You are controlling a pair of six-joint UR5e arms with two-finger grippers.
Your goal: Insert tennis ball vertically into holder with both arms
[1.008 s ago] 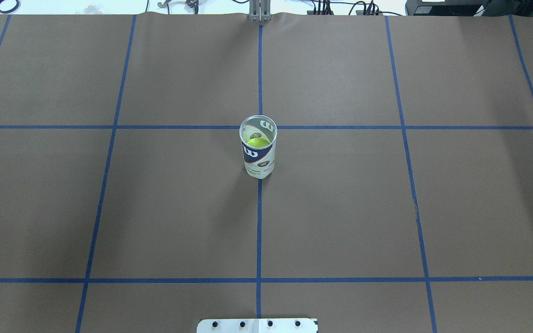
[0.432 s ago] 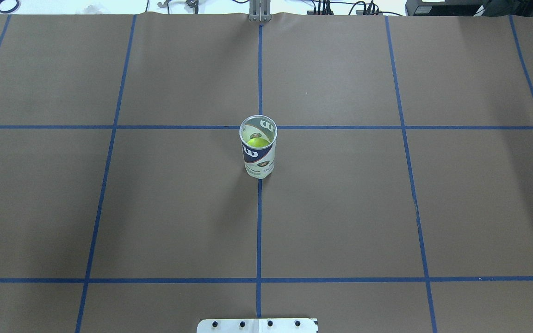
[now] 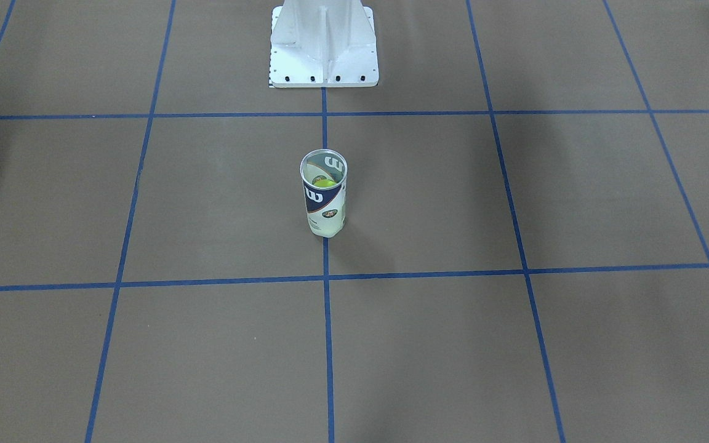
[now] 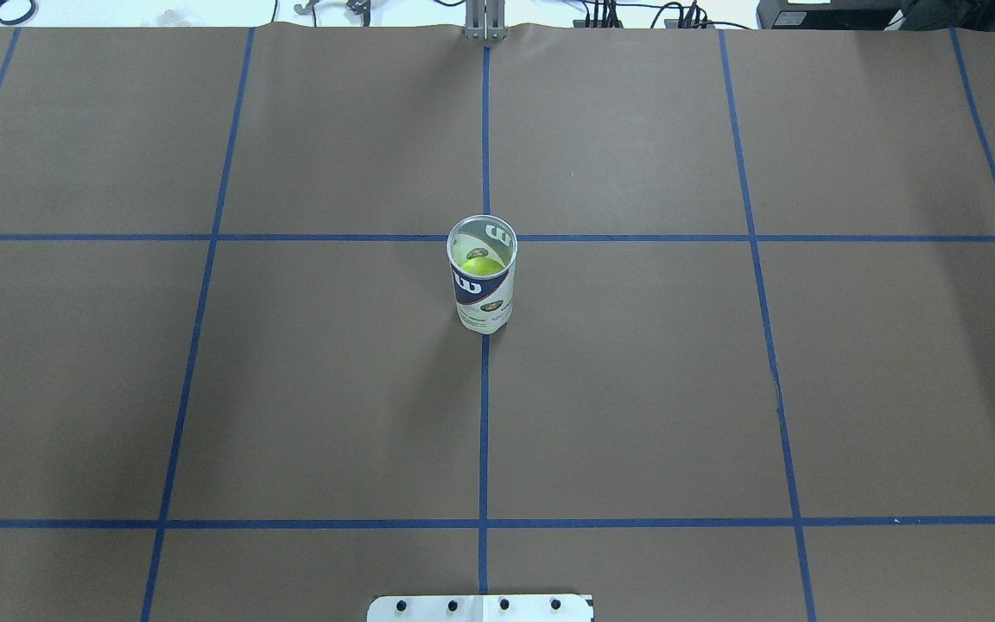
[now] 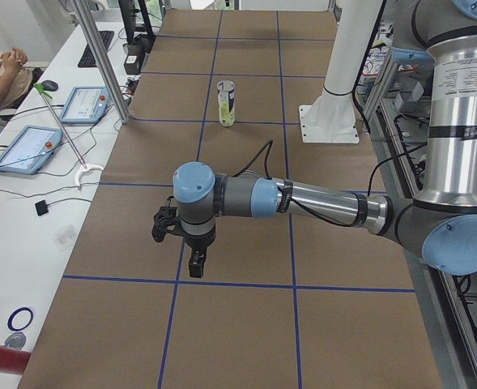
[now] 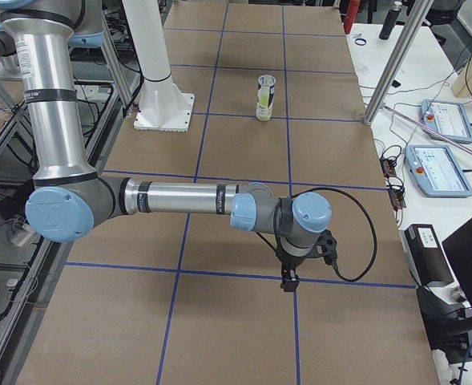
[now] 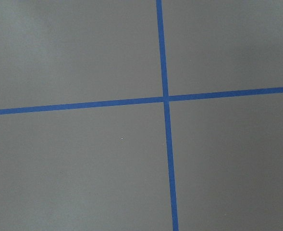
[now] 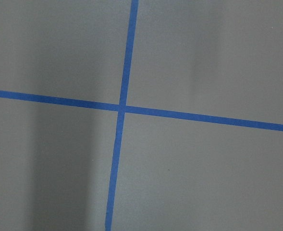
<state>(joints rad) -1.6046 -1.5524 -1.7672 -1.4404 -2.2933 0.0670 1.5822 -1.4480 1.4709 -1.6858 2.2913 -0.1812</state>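
Ball (image 4: 480, 265) sat in upright can (image 4: 482, 302), 12 o'clock from base (image 4: 480, 608).
Left gripper (image 5: 196, 267), right gripper (image 6: 288, 281): jaws could not be told.

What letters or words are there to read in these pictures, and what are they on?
"UB": big white letters on the navy label of the can.
Small print and oval badge lower on the can: too blurred to read.
Ball inside the can: no lettering can be read.
Tablets off to the side: screens too small to read.
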